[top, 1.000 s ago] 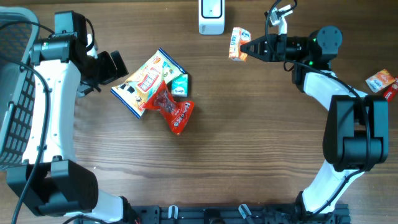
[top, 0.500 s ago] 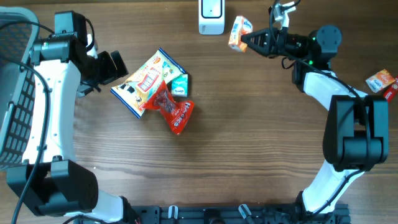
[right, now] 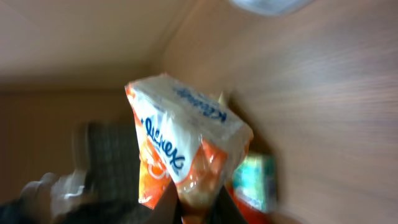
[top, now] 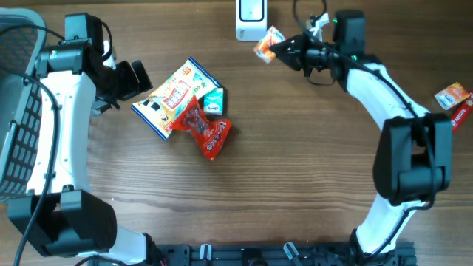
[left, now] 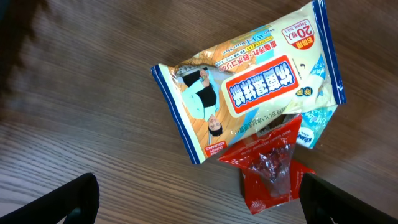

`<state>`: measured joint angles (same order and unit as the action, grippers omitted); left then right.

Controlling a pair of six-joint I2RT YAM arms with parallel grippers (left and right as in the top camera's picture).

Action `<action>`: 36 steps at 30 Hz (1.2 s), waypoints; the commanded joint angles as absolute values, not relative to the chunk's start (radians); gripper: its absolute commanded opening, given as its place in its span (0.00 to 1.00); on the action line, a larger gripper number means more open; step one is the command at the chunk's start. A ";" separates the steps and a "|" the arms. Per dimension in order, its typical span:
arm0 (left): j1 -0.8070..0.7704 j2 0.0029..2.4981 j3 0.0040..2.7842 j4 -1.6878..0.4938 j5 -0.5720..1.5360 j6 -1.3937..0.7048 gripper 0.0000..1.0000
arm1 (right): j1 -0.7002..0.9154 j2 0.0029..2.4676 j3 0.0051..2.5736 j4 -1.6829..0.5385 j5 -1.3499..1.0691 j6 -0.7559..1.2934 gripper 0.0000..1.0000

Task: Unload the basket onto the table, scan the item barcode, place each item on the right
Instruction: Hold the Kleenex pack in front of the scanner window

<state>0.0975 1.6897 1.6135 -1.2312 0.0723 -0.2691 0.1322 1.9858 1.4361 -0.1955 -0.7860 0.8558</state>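
We note right fingers [top: 287,49] clamped on tissue pack [top: 266,44], held just right of scanner [top: 251,18], far counter [top: 295,185] edge, presumably presenting barcode; left fingers [left: 62,202] wide apart, empty, over wipes [left: 249,93].

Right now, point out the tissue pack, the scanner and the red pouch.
tissue pack [top: 267,43]: overhead view, its orange wrapper.
scanner [top: 251,21]: overhead view, its white body.
red pouch [top: 208,131]: overhead view, its middle.
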 commanded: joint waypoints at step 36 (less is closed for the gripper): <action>0.100 1.697 1.607 -1.231 0.065 -0.278 1.00 | 0.437 2.108 1.692 -0.018 0.475 0.261 0.05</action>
